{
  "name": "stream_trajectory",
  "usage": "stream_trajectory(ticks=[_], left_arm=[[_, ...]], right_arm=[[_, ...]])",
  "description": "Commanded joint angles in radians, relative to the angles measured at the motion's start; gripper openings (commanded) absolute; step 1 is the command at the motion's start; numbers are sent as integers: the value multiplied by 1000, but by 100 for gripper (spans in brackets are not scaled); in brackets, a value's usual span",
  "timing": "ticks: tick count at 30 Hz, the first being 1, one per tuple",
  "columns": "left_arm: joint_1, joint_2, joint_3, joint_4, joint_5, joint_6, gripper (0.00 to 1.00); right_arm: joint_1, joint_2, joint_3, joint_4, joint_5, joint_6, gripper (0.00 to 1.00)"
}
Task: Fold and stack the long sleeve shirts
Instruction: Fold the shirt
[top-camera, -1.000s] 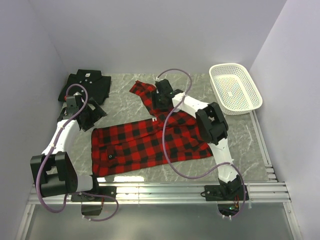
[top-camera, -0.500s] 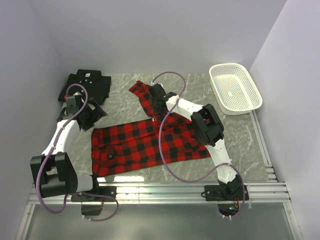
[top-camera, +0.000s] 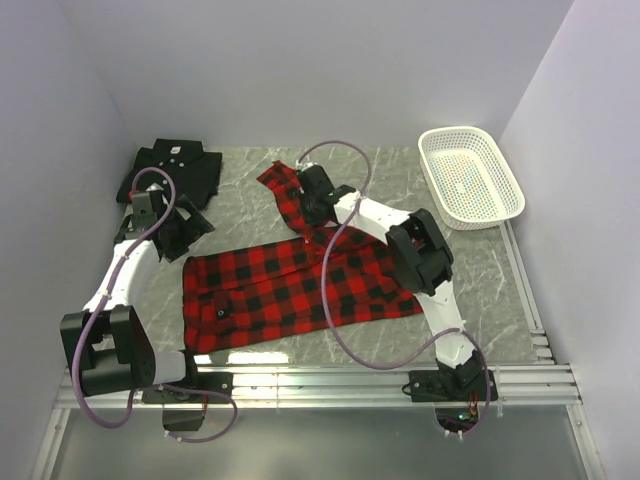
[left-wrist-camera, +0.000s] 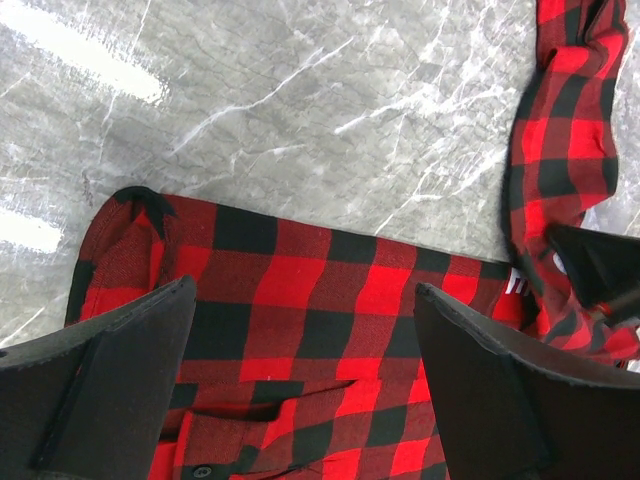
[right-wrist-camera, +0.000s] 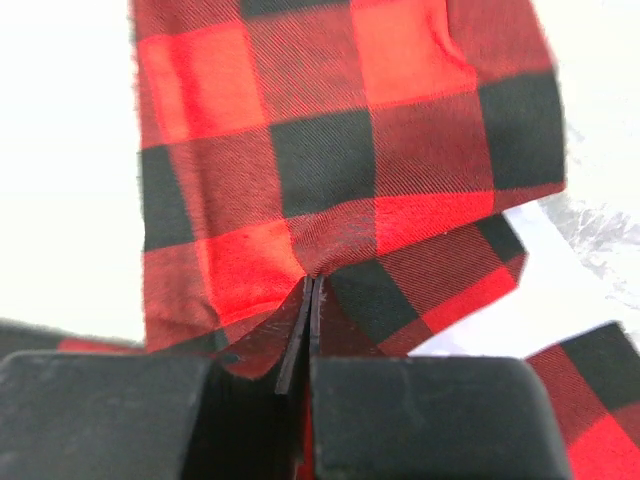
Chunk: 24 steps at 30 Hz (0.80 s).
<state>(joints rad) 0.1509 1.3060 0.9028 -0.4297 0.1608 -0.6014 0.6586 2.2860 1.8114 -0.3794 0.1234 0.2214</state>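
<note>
The right hand is pressed together on the sleeve of the plaid shirt. Over the last second it has slid a little to the left above the worktop, taking the sleeve's fold with it, while the left arm has not shifted. The plaid shirt's body lies flat mid-worktop, its sleeve angled toward the far edge. The black shirt sits folded in the far-left corner and the basket at far right.

Only the right wrist view shows the pinch: the fingers meet with checked cloth gathered in the seam between them. Only the left wrist view shows the left hand spread wide over the shirt's corner. The right arm reaches far forward and bends left, and the left arm stretches along the left side.
</note>
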Motion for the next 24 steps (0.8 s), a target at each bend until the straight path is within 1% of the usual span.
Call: stream_trajectory(ticks=[1,6,8,9,11,12,14,17,18,20,21,22,23,24], left_arm=[[1,-27,-1,23,17,20,96],[-1,-33,-2,22,13,20,96],[1,-33,-4,23,13,18,96],[1,-34,-2,22,14,18,96],[1,-34,-4,25,17,17,96],[-1,-33,-4,25,20,17,96],[1,-36,-4,26,22,17,96],[1,-40,-8,34,42,15,96],[1,-42,-10,37,48,15,96],[-14,-42,-10,45,57,20,96],[-22,-40,-7,43,57,23,96],[-55,-31,-2,40,45,29,96],[-79,-25,14,26,36,35,96],[-102,-19,25,16,22,41,96]], right_arm=[[3,-195,-50,137,-41,-48,0],[3,-400,-181,180,-62,-62,0],[3,-463,-269,180,-71,-57,0],[4,-526,-337,172,-94,-56,0],[6,-616,-411,165,-117,-44,0],[7,-646,-485,149,-145,-39,0],[10,-725,-565,134,-174,-15,0],[18,-814,-758,93,-226,16,2],[22,-836,-794,85,-238,24,4],[26,-890,-852,68,-271,39,15],[24,-908,-898,48,-272,44,21],[24,-927,-917,37,-268,45,34],[24,-966,-934,30,-265,42,40],[24,-988,-958,8,-258,42,43]])
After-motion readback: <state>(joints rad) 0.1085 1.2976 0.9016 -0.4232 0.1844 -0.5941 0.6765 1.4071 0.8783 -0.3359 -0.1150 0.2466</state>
